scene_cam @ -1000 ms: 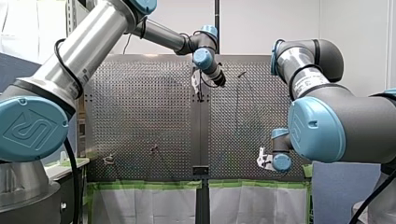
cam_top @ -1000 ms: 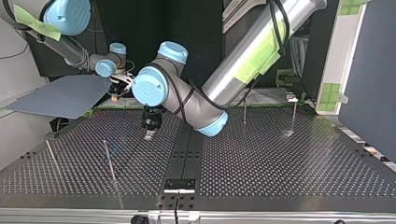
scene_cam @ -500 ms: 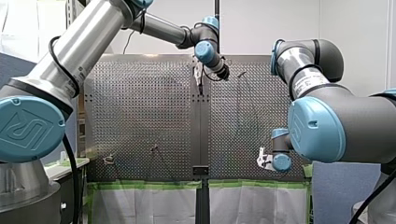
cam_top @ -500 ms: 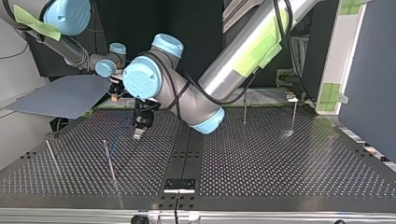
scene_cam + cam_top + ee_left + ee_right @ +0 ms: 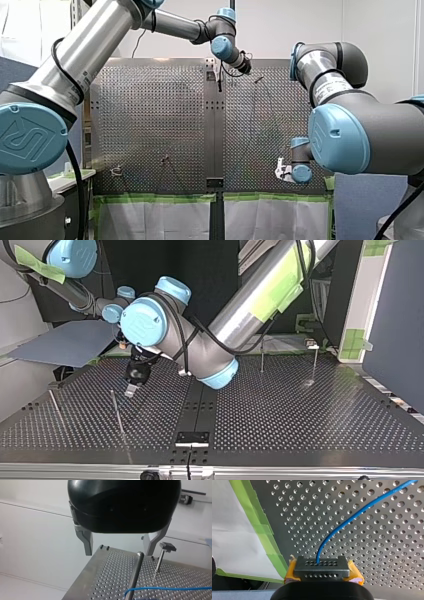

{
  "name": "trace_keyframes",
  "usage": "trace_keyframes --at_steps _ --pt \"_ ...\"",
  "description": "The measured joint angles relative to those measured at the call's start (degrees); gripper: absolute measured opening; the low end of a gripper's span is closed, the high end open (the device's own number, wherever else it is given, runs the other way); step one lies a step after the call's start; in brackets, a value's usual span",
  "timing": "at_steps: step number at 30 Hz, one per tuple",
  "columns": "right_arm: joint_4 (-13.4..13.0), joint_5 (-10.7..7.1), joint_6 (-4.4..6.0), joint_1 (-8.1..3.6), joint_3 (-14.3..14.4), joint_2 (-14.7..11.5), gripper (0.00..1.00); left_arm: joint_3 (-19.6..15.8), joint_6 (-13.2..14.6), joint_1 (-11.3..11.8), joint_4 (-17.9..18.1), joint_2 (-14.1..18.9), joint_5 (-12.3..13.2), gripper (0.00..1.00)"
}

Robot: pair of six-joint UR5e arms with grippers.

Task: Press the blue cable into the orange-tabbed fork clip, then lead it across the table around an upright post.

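Observation:
In the left wrist view my left gripper (image 5: 118,546) is open, with nothing between its metal fingers (image 5: 85,540). An upright post (image 5: 135,576) stands just ahead of it. The blue cable (image 5: 172,588) runs level from that post and off past the gripper's side. In the top view my left gripper (image 5: 130,389) hangs over the plate beside the same post (image 5: 116,412). My right gripper (image 5: 321,566) is shut on the orange-tabbed clip holding the blue cable (image 5: 352,517), which leads out over the perforated table (image 5: 387,555). It sits at the table's near edge (image 5: 281,172). I see the orange-tabbed clip clearly.
A T-headed post (image 5: 163,553) stands past the near post. More upright posts (image 5: 55,407) (image 5: 262,360) (image 5: 315,365) rise from the plate. Green tape (image 5: 262,527) lines the table's edge beside my right gripper. A dark seam (image 5: 197,400) runs down the table's middle.
My left arm has swung toward the top view's left, bringing its open gripper close to the upright post. My right arm has not moved.

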Motion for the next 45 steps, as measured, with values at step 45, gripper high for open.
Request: trace_keyframes --at_steps 45 --pt "0.6 -0.09 0.0 0.0 -0.4 0.0 0.0 6.4 1.1 -0.4 -5.4 -3.2 -8.1 0.99"
